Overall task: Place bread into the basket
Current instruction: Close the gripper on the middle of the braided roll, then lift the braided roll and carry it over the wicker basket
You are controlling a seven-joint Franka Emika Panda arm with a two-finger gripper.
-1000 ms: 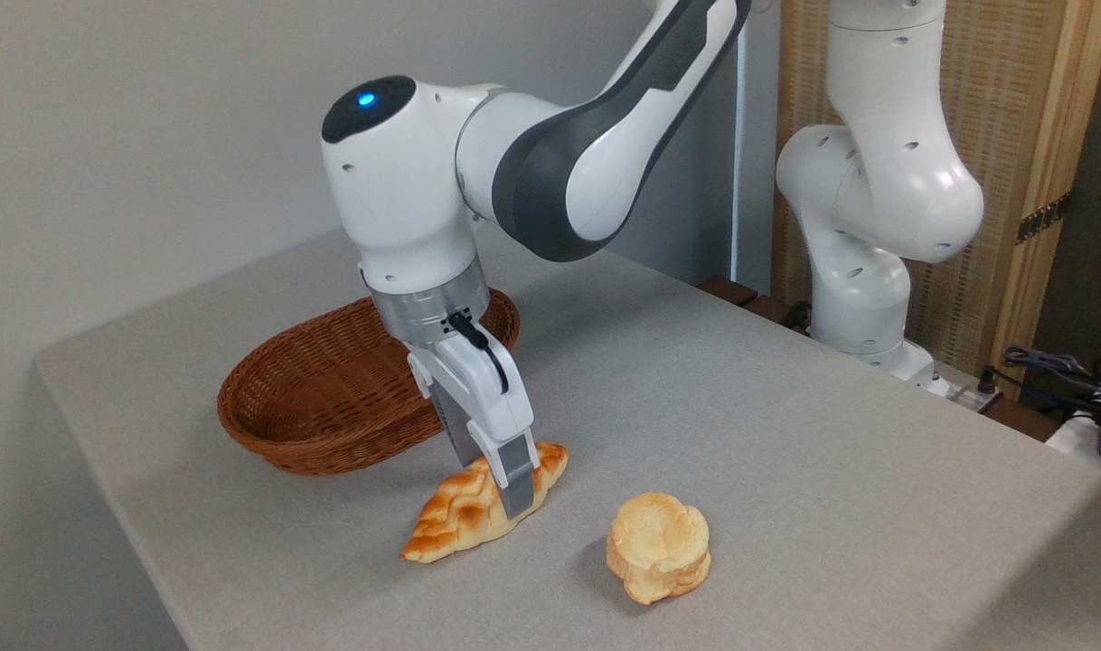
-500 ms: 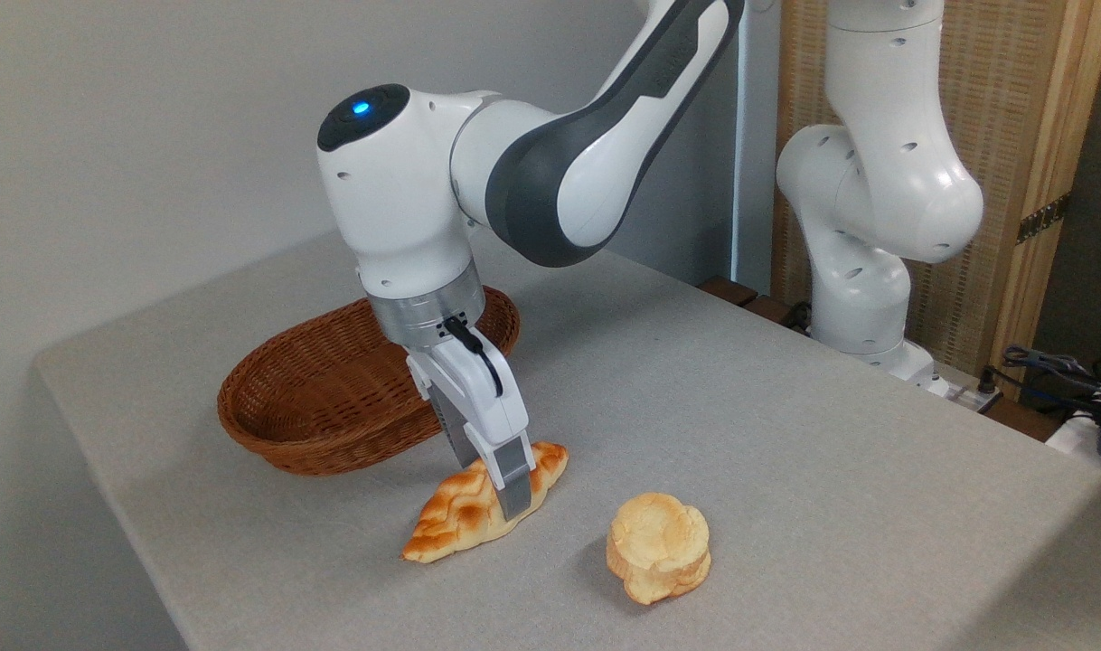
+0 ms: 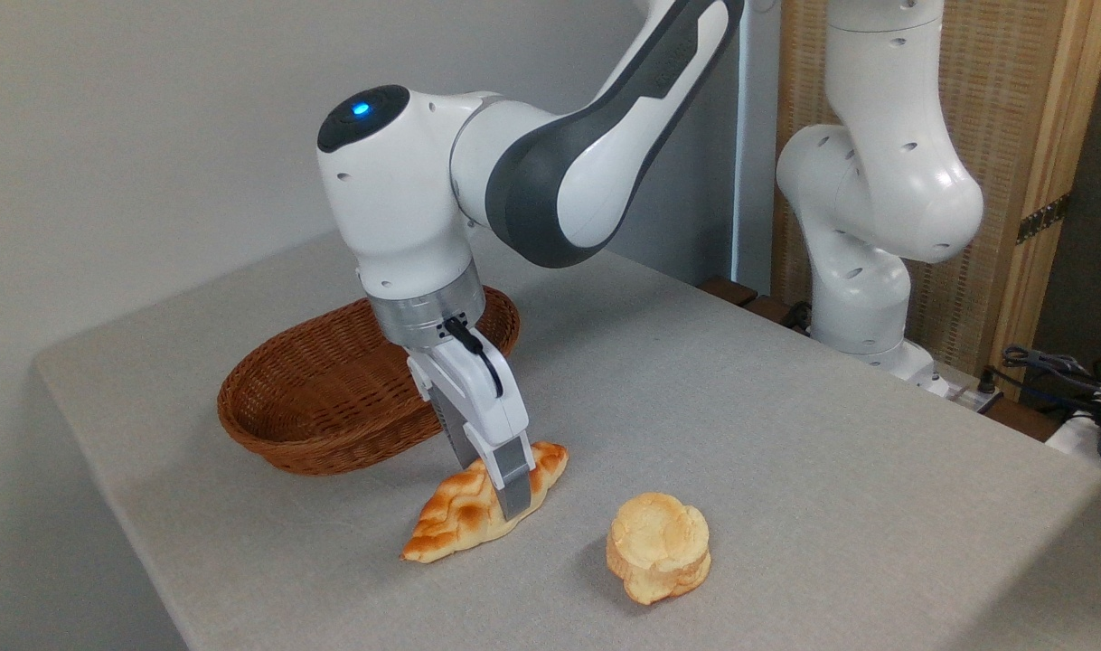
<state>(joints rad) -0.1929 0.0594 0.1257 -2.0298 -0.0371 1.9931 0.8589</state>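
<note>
The bread (image 3: 460, 520), a braided golden loaf with brown patches, lies on the grey table in front of the basket (image 3: 334, 398). That basket is an oval reddish-brown wicker one, and nothing shows inside it. My gripper (image 3: 498, 493) reaches down over the loaf's right half with its fingers on either side. The near finger (image 3: 512, 484) stands against the loaf's front side. The far finger is hidden behind the loaf. The jaws look spread wide, so the gripper is open, and the loaf rests on the table.
A round pale-golden flower-shaped bun (image 3: 659, 547) sits on the table right of the loaf. The arm's white base (image 3: 862, 226) stands at the table's far right edge. Cables (image 3: 1057, 371) lie beyond it. The table's front edge is out of view below the loaf.
The gripper came down slightly over the loaf a second ago. It has held still for the last half second. The loaf and bun have not moved.
</note>
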